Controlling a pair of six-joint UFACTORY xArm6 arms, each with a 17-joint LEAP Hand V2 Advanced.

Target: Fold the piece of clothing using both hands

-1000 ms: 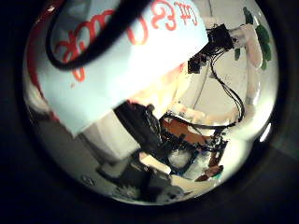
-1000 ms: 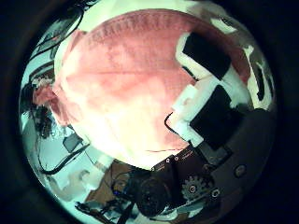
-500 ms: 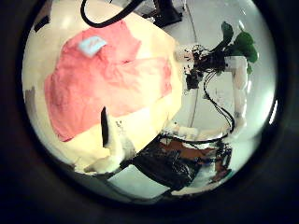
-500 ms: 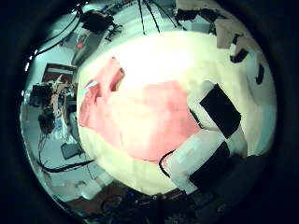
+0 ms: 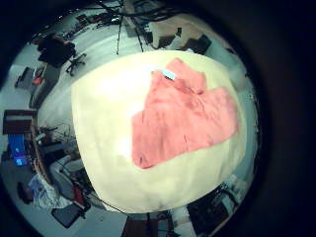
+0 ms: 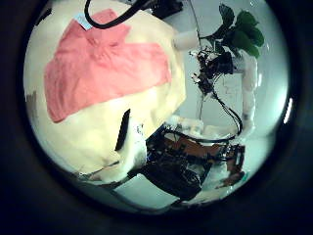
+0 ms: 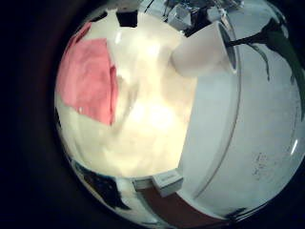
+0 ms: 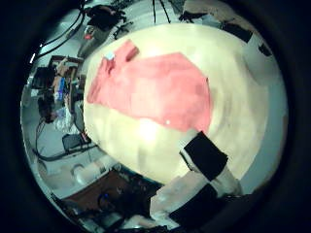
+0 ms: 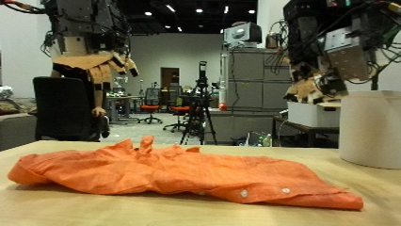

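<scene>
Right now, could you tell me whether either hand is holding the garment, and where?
Nothing is held. The left hand and right hand hang above the table, clear of the orange shirt lying there.

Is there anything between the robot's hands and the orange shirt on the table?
No. In the outside view, both the left hand and right hand hang above the orange shirt, with only empty air between.

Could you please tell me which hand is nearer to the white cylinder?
Right. The right hand hangs just above and beside the white cylinder; the left hand hangs above the orange garment's opposite end.
</scene>
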